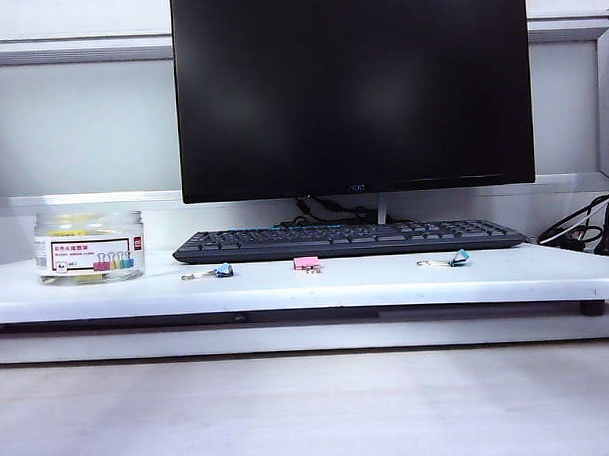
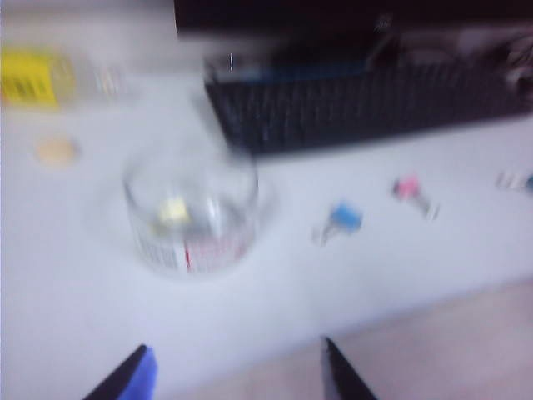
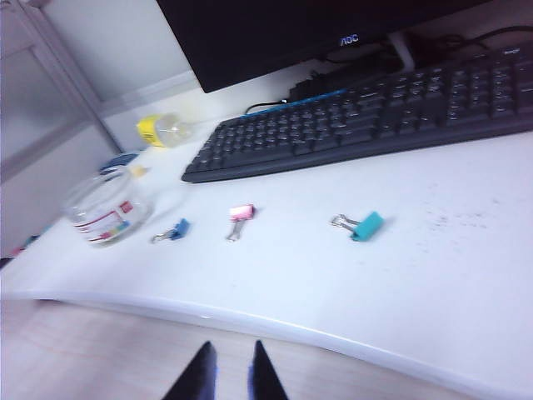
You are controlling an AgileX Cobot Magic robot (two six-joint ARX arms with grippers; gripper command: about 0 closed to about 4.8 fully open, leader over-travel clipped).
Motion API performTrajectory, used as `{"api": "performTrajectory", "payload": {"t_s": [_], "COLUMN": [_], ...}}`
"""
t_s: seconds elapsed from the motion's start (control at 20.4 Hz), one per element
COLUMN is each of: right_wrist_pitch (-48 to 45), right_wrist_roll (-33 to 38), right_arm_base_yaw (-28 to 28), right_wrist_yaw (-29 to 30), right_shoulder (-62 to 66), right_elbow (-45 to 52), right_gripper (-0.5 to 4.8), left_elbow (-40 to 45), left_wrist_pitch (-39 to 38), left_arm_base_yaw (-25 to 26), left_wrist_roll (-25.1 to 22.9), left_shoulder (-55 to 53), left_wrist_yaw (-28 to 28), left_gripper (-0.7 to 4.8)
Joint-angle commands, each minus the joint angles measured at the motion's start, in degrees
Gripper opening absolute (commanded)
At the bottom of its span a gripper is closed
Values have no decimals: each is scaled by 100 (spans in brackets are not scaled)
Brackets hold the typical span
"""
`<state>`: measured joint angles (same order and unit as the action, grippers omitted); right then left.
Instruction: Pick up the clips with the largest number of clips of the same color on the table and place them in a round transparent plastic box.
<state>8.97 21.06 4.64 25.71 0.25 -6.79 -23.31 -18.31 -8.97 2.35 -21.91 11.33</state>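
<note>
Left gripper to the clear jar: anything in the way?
Nothing visible. In the blurred left wrist view only bare table lies between the open left gripper and the jar. The blue clip and pink clip lie off to one side.

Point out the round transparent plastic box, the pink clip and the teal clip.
round transparent plastic box (image 1: 89, 258): exterior view, on its white label.
pink clip (image 3: 241, 213): right wrist view, on its pink body.
teal clip (image 3: 367, 225): right wrist view, on its teal body.
</note>
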Motion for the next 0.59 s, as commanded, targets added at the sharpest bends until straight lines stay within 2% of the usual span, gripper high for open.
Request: {"api": "performTrajectory", "payload": {"t_s": [0.05, 0.2, 0.44, 0.59], "right_wrist_pitch": [20, 20, 22, 35], "right_wrist_roll": [-52, -55, -337, -487], "right_arm_base_yaw": [-2, -2, -2, -2], "right_wrist_yaw": [-179, -175, -584, -695], "right_shoulder": [-13, -13, -13, -13], "right_elbow": [160, 350, 400, 400], "right_gripper": [51, 48, 10, 10], "left_elbow": [551, 796, 1025, 1434], "left_wrist_pitch": [514, 597, 586, 553], "left_arm_base_yaw": [0, 0, 0, -4], "left_wrist_roll": [31, 133, 162, 308], "left_shoulder": [-24, -22, -22, -17], "left_wrist_yaw": [-13, -225, -1054, -970], "left_gripper": [268, 236, 236, 236]}}
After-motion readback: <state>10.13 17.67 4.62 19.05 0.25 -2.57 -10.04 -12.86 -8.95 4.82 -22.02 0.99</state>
